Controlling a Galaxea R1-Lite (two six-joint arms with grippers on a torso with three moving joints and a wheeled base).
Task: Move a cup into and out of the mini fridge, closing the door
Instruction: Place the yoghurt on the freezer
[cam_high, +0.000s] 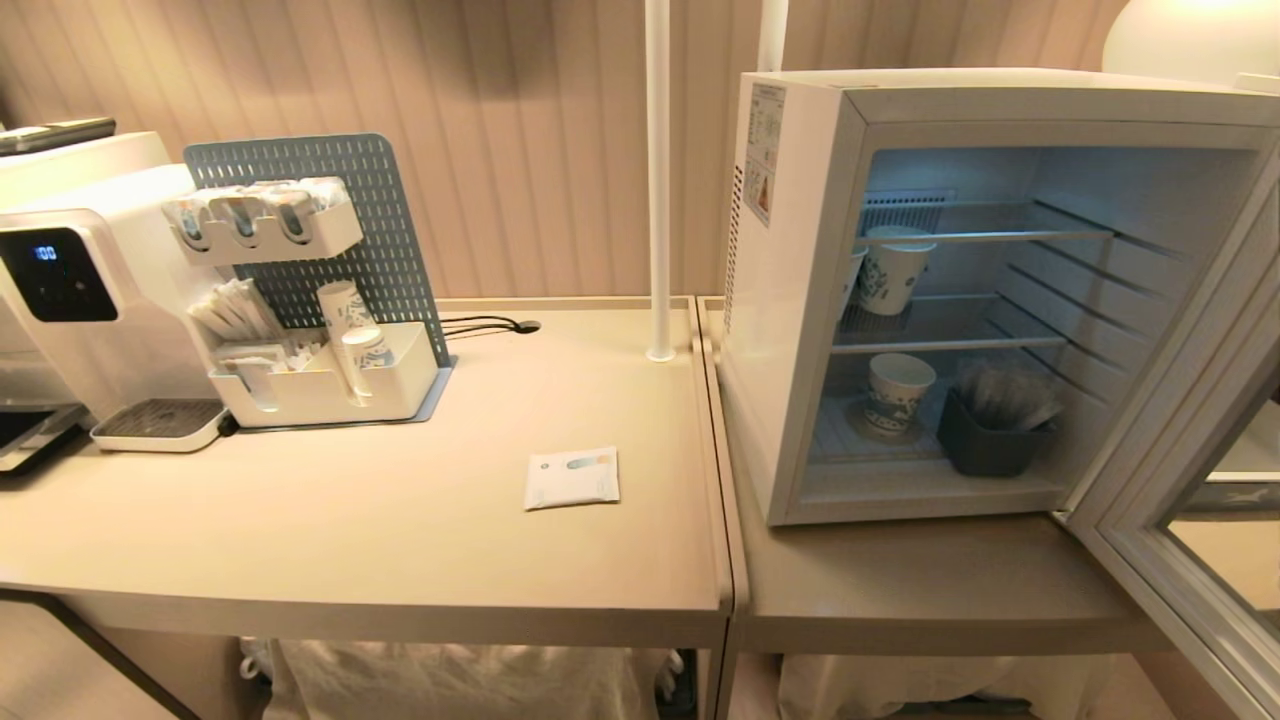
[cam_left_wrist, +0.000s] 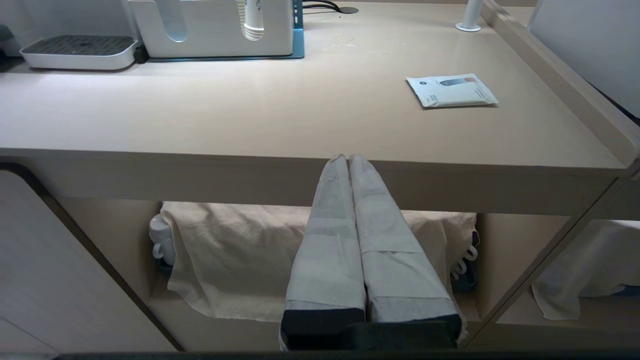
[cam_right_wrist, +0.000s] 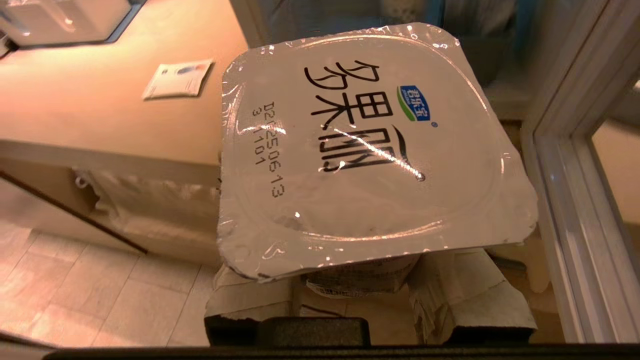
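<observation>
Standing open on the right-hand table (cam_high: 900, 590), the mini fridge (cam_high: 800, 300) is lit inside; its door (cam_high: 1190, 520) is swung out to the right and is cut off by the frame edge, so the lettering cannot be read. Three paper cups are seen on the clear shelves — two on the middle shelf (cam_high: 893, 270), one on the floor of the cabinet (cam_high: 898, 392) beside a dark bin (cam_high: 985, 440) whose contents are hard to make out.

Neither arm appears in the head view. In the right wrist view the right gripper (cam_right_wrist: 365, 295) is closed on a foil-lidded cup (cam_right_wrist: 370, 150); the lid hides nearly all of the cup body and most of the fingers. The cup is held in front of the fridge opening, outside it, near the door frame.

The left gripper (cam_left_wrist: 349, 162) is shown with fingers pressed together, empty, below the table edge. A white sachet (cam_high: 572, 478) lies on the left table (cam_high: 400, 540).
</observation>
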